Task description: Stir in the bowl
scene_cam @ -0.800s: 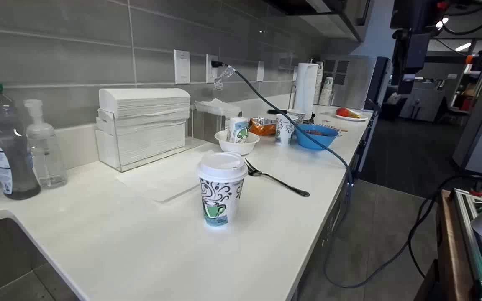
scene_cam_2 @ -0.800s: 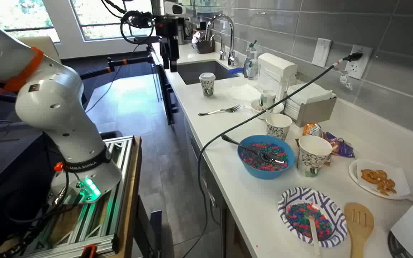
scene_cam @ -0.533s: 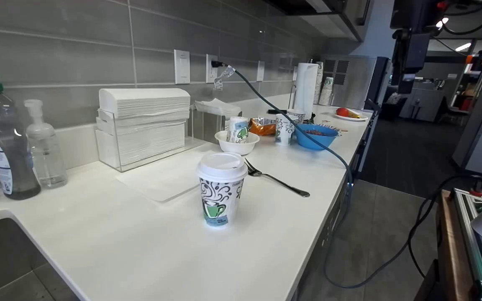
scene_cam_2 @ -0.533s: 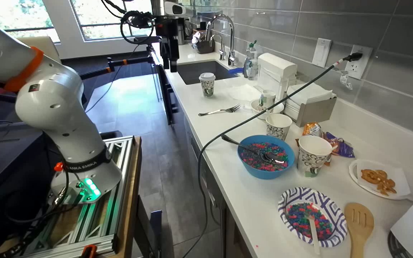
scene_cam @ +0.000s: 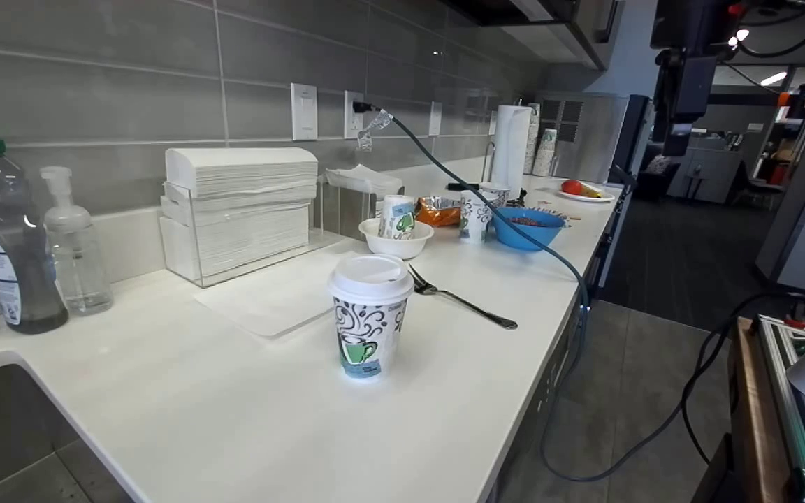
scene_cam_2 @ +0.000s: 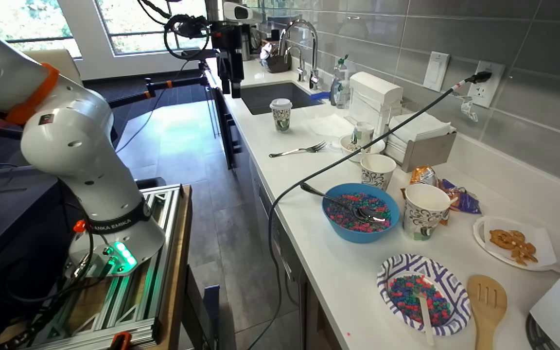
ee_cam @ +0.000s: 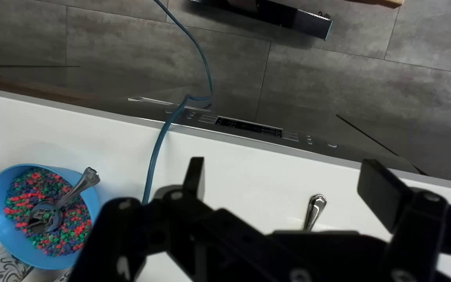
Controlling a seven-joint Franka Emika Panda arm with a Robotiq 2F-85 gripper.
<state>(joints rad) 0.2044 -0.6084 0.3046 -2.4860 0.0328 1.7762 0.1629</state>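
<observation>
The blue bowl [scene_cam_2: 358, 236], filled with small multicoloured pieces [ee_cam: 77, 230], is seen upright on the tabletop [scene_cam_2: 343, 287] in both exterior views. A metal spoon [ee_cam: 87, 179] is set among them, its handle leaned across the bowl's rim. The jaws of the gripper [ee_cam: 282, 182] are spread wide apart, and the handle of a metal fork [ee_cam: 314, 209] is seen in the wrist view between them, lower down on the tabletop. In an exterior view the gripper is held well apart from the bowl. Printed paper cups [scene_cam_2: 422, 221] are stood just beside the bowl, and past it a power cable [scene_cam_2: 331, 171] is stretched from a wall socket [scene_cam_2: 487, 92]. Similar pieces are held in a patterned plate [scene_cam_2: 391, 266], with a slotted wooden spatula [scene_cam_2: 487, 311] laid just beside it.
</observation>
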